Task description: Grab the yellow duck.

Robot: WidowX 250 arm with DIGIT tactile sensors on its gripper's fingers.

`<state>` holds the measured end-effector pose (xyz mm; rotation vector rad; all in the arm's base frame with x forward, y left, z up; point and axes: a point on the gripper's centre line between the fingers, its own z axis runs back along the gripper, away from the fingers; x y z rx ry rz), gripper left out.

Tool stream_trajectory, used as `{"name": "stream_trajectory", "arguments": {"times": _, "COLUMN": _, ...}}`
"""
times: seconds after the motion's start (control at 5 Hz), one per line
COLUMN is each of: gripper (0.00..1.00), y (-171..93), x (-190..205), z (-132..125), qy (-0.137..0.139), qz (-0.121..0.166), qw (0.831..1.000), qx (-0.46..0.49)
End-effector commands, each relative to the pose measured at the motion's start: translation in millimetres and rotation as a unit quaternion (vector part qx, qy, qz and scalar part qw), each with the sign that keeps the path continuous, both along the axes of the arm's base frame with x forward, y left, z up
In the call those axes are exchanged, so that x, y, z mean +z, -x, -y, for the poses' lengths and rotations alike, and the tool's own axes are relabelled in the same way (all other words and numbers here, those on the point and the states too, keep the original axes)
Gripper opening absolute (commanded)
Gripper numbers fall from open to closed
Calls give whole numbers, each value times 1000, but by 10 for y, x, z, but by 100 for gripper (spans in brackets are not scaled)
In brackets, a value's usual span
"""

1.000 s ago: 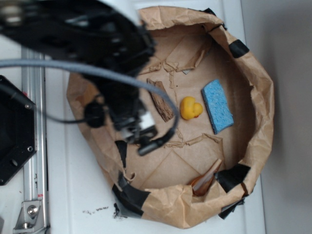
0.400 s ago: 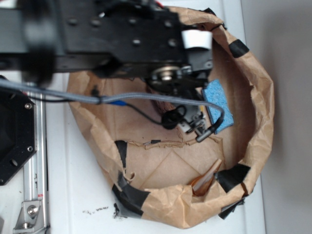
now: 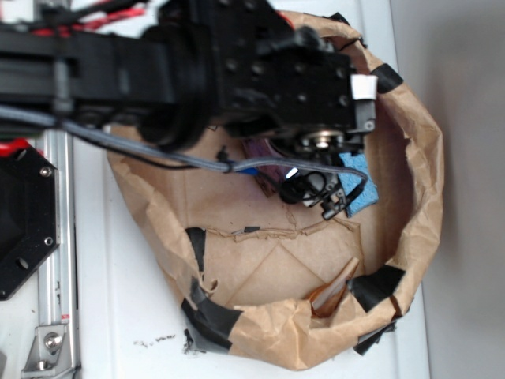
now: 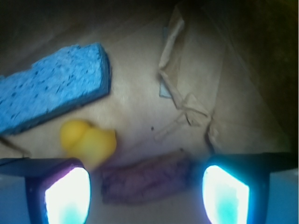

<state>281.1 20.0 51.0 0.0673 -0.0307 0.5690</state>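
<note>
One second earlier the arm hung over the bag's left side, whereas now its gripper [image 4: 145, 193], jaws apart, hovered above the wood piece [image 4: 145, 179] with the yellow duck [image 4: 88, 142] just beside the left finger, so centring remained.

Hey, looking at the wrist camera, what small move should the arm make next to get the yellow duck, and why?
Probably a small sideways shift toward the yellow duck before descending. In the wrist view the gripper is open, but the duck sits just above one of the fingers, off-centre, while the brown wood piece lies in the gap. The blue sponge lies close beyond it.
</note>
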Motion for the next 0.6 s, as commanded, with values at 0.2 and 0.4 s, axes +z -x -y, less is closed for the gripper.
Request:
{"name": "stream_trajectory", "arguments": {"times": 0.2, "gripper": 100, "y": -167, "x": -251, "z": 179, "qy": 0, "qz": -7, "qw": 999, "qx": -39}}
{"name": "stream_trajectory", "arguments": {"times": 0.4, "gripper": 100, "y": -152, "x": -318, "z": 284, "qy": 10, "qz": -20, "qw": 998, "qx": -62}}
